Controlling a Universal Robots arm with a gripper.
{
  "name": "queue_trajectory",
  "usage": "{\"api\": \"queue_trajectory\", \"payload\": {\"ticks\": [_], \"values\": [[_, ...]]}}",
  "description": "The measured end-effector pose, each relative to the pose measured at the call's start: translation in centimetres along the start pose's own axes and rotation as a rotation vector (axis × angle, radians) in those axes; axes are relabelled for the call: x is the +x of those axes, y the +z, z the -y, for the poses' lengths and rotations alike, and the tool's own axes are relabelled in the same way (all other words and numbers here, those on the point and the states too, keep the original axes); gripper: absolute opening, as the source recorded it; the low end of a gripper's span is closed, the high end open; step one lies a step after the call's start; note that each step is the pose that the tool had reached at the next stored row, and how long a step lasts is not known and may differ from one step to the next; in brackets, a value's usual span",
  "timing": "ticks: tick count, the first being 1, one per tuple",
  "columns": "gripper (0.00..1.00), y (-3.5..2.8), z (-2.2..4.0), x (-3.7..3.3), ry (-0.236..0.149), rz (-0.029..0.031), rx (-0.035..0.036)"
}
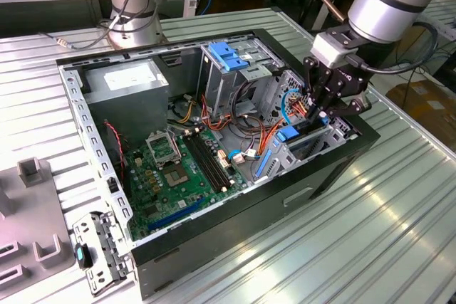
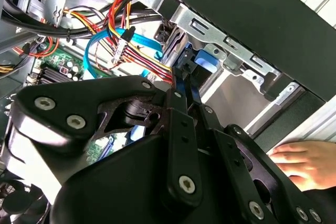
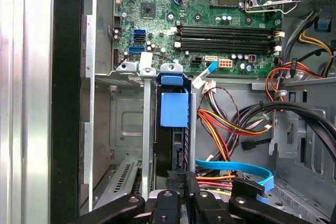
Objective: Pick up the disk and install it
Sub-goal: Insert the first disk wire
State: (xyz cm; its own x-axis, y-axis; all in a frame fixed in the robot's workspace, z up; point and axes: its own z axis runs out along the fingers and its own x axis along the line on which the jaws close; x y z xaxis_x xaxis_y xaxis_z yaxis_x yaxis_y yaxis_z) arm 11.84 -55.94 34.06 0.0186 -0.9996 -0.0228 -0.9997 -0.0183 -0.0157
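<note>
The disk (image 1: pixel 288 134) stands on edge in a slot of the metal bay at the front of the open computer case (image 1: pixel 342 154), on the exterior view's right. Its blue plastic rail (image 3: pixel 173 109) faces up between the bay's silver walls, and the dark body (image 3: pixel 170 148) runs down below it. My gripper (image 1: pixel 318 113) hangs straight over that slot. In both wrist views its black fingers (image 3: pixel 180 182) are closed, tips at the disk's near edge (image 2: pixel 202 65). I cannot tell whether they pinch the rail.
Orange, yellow and blue cables (image 3: pixel 231 129) crowd the space beside the bay. The motherboard (image 1: pixel 178 169), the grey power-supply box (image 1: pixel 128 80) and a drive cage with a blue latch (image 1: pixel 226 55) are inside the case. A person's hand (image 2: pixel 304 163) rests outside the case wall.
</note>
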Motion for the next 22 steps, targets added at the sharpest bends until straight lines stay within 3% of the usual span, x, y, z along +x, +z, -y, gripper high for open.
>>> {"api": "queue_trajectory", "payload": {"ticks": [7,8,11,13,15,17,22], "values": [[0.18,0.02,0.00,0.00,0.000,0.0004,0.0003],[0.24,-0.07,0.00,0.00,0.000,0.0007,0.0006],[0.24,-1.11,0.02,-0.02,0.000,0.0006,0.0011],[0.24,-1.24,0.02,-0.03,0.000,0.0008,0.0011],[0.23,-1.25,0.02,-0.03,0.000,0.0007,0.0011],[0.11,-1.26,0.02,-0.03,0.000,0.0006,0.0011],[0.11,-1.25,0.02,-0.05,0.000,0.0006,0.0011]]}}
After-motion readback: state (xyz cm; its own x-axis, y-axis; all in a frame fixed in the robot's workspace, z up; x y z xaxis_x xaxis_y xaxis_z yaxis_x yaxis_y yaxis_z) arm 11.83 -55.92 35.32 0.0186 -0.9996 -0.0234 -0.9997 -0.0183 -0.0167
